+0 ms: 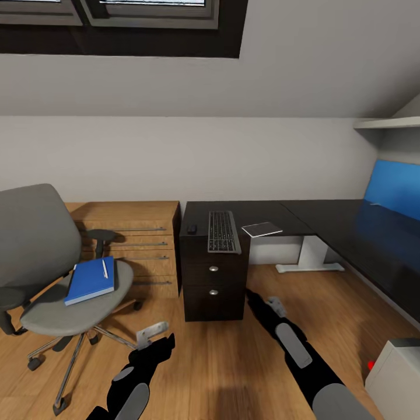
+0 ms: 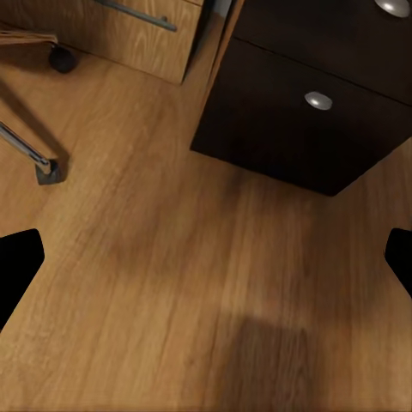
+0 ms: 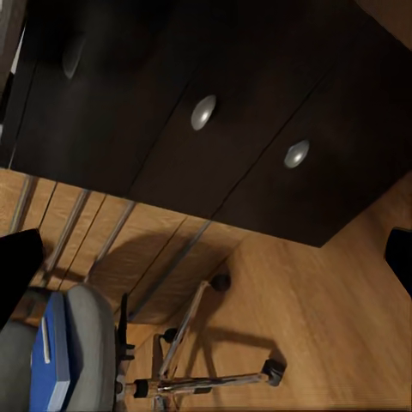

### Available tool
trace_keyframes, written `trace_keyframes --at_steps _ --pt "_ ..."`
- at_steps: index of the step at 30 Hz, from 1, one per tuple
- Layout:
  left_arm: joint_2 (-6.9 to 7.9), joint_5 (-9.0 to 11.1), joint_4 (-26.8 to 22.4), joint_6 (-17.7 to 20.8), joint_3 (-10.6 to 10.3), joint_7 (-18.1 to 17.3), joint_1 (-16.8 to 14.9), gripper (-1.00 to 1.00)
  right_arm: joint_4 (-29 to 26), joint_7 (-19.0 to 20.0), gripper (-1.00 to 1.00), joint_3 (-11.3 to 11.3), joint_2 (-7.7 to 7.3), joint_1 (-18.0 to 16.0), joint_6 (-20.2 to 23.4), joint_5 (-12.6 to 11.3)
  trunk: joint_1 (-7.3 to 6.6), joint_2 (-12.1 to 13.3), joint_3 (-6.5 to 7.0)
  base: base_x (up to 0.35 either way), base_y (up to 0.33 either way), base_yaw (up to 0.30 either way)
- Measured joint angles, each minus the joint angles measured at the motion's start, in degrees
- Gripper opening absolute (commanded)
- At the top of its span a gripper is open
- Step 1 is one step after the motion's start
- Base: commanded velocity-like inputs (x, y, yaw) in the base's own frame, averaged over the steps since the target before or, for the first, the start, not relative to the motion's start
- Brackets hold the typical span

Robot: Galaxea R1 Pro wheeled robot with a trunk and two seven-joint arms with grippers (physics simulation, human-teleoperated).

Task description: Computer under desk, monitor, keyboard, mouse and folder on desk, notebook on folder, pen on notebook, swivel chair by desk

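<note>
The swivel chair point(image 1: 41, 256) stands left of the desk point(image 1: 326, 219). On its seat lies the blue folder point(image 1: 90, 280) with the white pen point(image 1: 105, 268) on top; the right wrist view shows both, folder point(image 3: 56, 360) and pen point(image 3: 45, 343). The keyboard point(image 1: 224, 231), the small black mouse point(image 1: 192, 228) and the thin notebook point(image 1: 262, 228) lie on the desk top. A wide blue-faced panel, apparently the monitor point(image 1: 396, 188), stands on the desk's right wing. The computer point(image 1: 396, 376) sits on the floor at lower right. Both grippers, left point(image 1: 166, 344) point(image 2: 206, 262) and right point(image 1: 252, 296) point(image 3: 206, 257), hang open and empty above the floor.
A dark three-drawer unit point(image 1: 213, 280) with silver knobs point(image 2: 318, 100) is just ahead of both arms. A light wooden dresser point(image 1: 140, 233) stands between it and the chair. The chair's chrome base point(image 1: 70, 350) reaches close to my left arm. A white shelf point(image 1: 388, 122) is at upper right.
</note>
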Motion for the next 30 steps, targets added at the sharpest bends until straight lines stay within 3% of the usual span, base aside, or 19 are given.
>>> trace_keyframes --at_steps 4,14,30 --pt "0.01 -0.03 0.01 0.01 -0.04 -0.04 0.0 1.0 -0.06 0.13 1.0 -0.3 0.51 0.0 0.04 -0.81 -0.02 0.0 0.0 0.132 0.09 0.0" --pt "0.01 -0.08 0.02 0.01 -0.05 -0.07 0.0 1.0 -0.61 0.3 1.0 -0.42 0.21 0.0 0.36 -7.27 -0.02 0.0 0.0 0.202 0.13 0.0" --pt "0.02 -0.04 0.03 0.0 -0.05 -0.07 0.0 1.0 -2.96 0.32 1.0 -0.23 0.21 0.0 0.32 -8.06 0.0 0.0 0.0 0.04 0.006 0.0"
